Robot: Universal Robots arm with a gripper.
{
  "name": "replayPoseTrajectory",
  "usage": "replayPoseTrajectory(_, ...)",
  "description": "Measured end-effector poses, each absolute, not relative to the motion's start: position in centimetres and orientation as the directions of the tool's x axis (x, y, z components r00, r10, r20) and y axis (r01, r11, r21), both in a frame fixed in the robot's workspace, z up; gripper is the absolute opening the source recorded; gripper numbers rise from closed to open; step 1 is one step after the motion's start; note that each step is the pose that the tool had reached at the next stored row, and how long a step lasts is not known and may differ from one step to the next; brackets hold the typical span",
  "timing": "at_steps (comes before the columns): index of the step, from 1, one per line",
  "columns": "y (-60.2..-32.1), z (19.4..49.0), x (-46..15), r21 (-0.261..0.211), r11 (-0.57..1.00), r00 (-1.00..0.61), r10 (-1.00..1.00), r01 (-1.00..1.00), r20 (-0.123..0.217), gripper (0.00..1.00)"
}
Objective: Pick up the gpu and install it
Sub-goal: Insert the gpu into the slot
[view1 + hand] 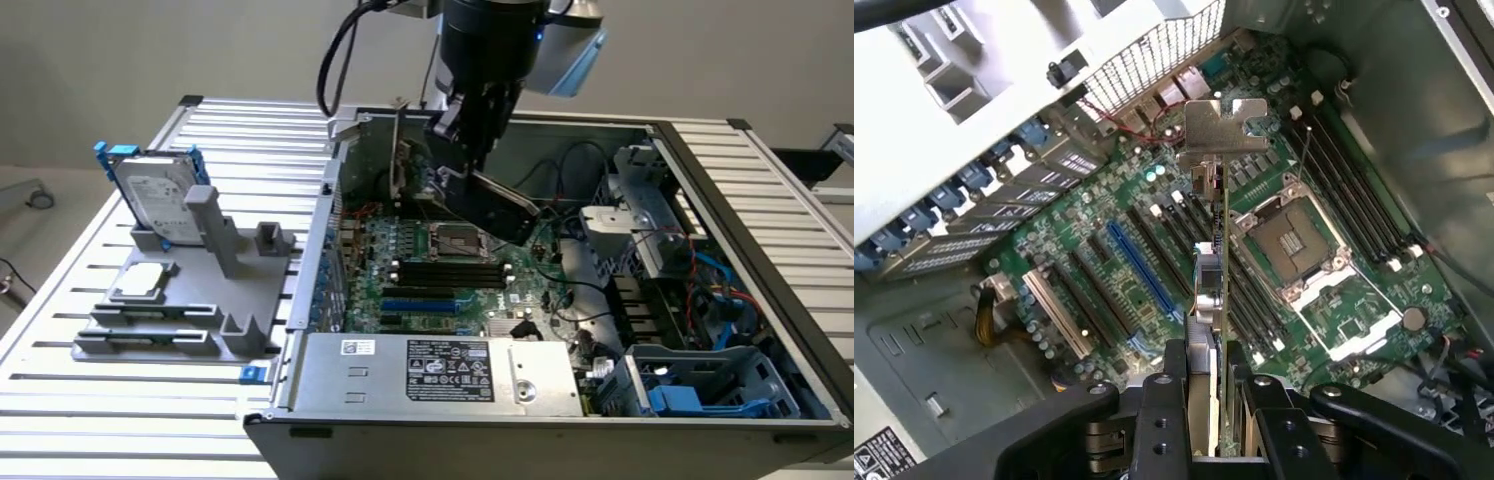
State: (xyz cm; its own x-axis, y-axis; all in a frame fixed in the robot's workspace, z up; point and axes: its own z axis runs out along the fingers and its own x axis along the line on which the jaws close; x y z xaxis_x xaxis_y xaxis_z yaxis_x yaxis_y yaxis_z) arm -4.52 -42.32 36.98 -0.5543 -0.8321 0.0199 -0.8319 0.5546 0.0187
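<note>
Wrist view | pincer (1219, 402) grips gpu (1211, 285) edge-on | clear above motherboard (1064, 250)

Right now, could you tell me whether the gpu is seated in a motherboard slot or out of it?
Out: the gripper holds the gpu tilted above the motherboard, its edge apparently clear of the slots.

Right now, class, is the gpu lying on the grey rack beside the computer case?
No, the gripper holds the gpu tilted over the motherboard inside the open case.
</note>
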Motion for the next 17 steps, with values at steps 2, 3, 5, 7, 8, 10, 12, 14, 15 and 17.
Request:
replayPoseTrajectory(2,-42.32,36.87,-4.52,0.018,0.525,-0.524,-0.851,-0.851,0.019,0.27)
replayPoseTrajectory(3,-42.32,36.80,-4.52,0.017,0.510,-0.509,-0.860,-0.860,0.019,0.27)
replayPoseTrajectory(5,-42.32,36.67,-4.52,0.016,0.477,-0.476,-0.879,-0.879,0.018,0.27)
replayPoseTrajectory(7,-42.32,36.57,-4.52,0.014,0.445,-0.445,-0.896,-0.896,0.018,0.27)
replayPoseTrajectory(8,-42.32,36.54,-4.52,0.013,0.429,-0.428,-0.903,-0.903,0.017,0.27)
replayPoseTrajectory(10,-42.32,36.47,-4.52,0.012,0.396,-0.396,-0.918,-0.918,0.016,0.27)
replayPoseTrajectory(12,-42.32,36.40,-4.52,0.010,0.362,-0.362,-0.932,-0.932,0.015,0.27)
replayPoseTrajectory(14,-42.32,36.33,-4.52,0.008,0.327,-0.327,-0.945,-0.945,0.015,0.27)
replayPoseTrajectory(15,-42.32,36.29,-4.52,0.007,0.310,-0.310,-0.951,-0.951,0.014,0.27)
replayPoseTrajectory(17,-42.32,36.21,-4.52,0.003,0.275,-0.275,-0.961,-0.961,0.013,0.27)
